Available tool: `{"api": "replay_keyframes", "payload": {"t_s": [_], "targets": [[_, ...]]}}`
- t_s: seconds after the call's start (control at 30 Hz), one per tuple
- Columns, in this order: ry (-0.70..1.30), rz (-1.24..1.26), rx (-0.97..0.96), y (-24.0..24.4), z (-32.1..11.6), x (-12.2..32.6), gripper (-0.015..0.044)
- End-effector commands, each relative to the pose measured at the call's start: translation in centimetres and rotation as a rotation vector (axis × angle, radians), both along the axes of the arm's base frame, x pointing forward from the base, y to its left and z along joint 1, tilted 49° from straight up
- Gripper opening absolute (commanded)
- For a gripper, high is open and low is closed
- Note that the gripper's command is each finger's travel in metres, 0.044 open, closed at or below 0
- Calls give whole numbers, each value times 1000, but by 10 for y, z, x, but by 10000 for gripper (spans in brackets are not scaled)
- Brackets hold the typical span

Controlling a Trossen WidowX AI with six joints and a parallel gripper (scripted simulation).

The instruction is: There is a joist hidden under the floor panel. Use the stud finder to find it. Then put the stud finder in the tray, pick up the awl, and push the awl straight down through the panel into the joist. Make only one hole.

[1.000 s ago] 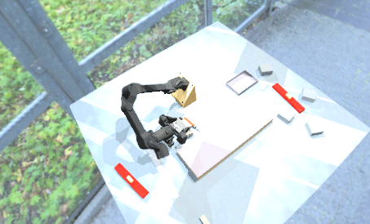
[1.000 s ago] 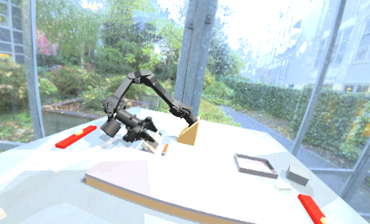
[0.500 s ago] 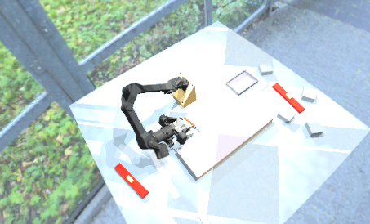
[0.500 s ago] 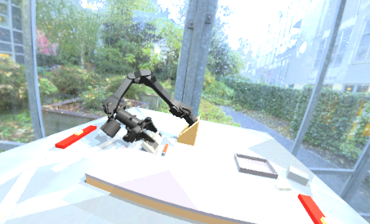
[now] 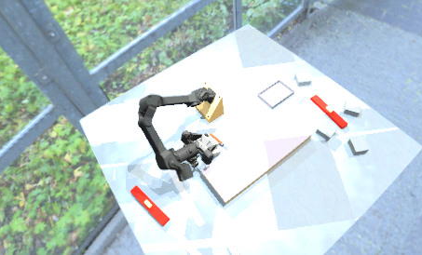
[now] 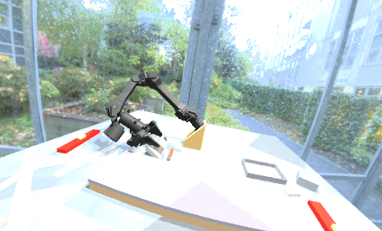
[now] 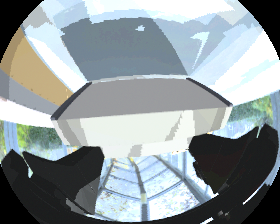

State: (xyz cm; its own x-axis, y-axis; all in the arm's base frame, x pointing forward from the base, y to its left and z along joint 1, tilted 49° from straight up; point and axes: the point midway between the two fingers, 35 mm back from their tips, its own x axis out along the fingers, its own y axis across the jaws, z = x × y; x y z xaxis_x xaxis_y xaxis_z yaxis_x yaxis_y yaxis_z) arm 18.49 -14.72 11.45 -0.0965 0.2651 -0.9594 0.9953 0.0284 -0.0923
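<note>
The stud finder [image 5: 211, 143] [image 6: 156, 149] [image 7: 141, 100] is a pale block with a grey face. It is held across the fingers of my gripper [image 5: 203, 144] [image 6: 153, 141] [image 7: 147, 148], which is shut on it near the left end of the floor panel. The floor panel [image 5: 254, 167] [image 6: 137, 201] is a pale slab with a brown edge. The awl's orange handle [image 5: 216, 139] [image 6: 170, 154] shows just beside the stud finder; its tip is hard to make out. The tray [image 5: 265, 101] [image 6: 266, 179] is a shallow grey-rimmed rectangle beyond the panel. The joist is hidden.
A tan wooden bracket [image 5: 214, 111] [image 6: 195, 140] stands beside the arm's base. A red level [image 5: 156, 212] [image 6: 72, 145] lies near the left edge, another [image 5: 335, 117] [image 6: 319, 212] at the right. Several grey blocks [image 5: 358, 147] lie around the right one.
</note>
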Motion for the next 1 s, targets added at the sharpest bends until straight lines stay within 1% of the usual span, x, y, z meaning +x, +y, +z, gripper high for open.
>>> {"api": "replay_keyframes", "payload": {"t_s": [0.0, 0.97], "targets": [[2, 3, 3, 1, 0, -1, 379], [1, -2, 1, -7, 0, 0, 379]]}}
